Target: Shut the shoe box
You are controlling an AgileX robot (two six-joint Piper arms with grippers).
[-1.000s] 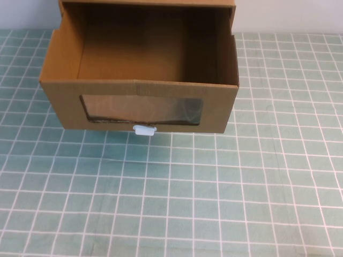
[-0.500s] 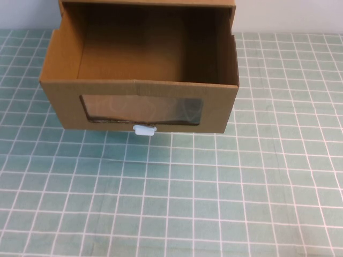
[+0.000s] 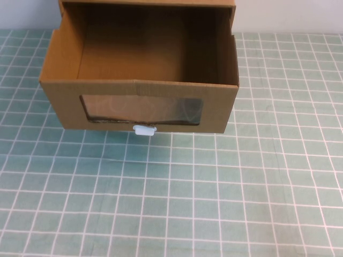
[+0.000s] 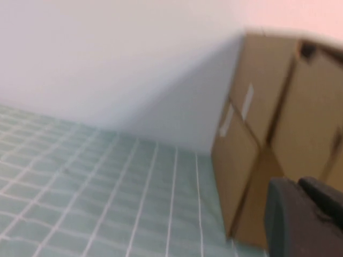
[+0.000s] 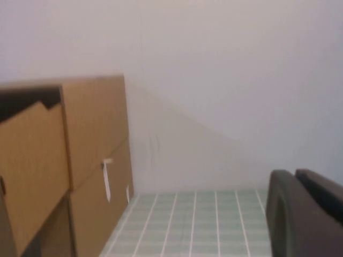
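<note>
The shoe box [image 3: 139, 101] is brown cardboard with a clear window [image 3: 142, 111] in its front and a small white pull tab [image 3: 144, 130] below it. Its drawer is pulled out toward me from the sleeve [image 3: 147, 2] at the table's back and is empty inside. Neither gripper shows in the high view. My left gripper [image 4: 297, 184] is shut and empty, off the box's left side [image 4: 252, 134]. My right gripper [image 5: 295, 174] is shut and empty, off the box's right side [image 5: 91, 123], well apart from it.
A green mat with a white grid [image 3: 177, 193] covers the table in front of the box. A pale wall [image 5: 225, 69] stands behind. In the wrist views the cardboard side shows an upper and a lower part, split by a seam with white strips [image 5: 107, 176].
</note>
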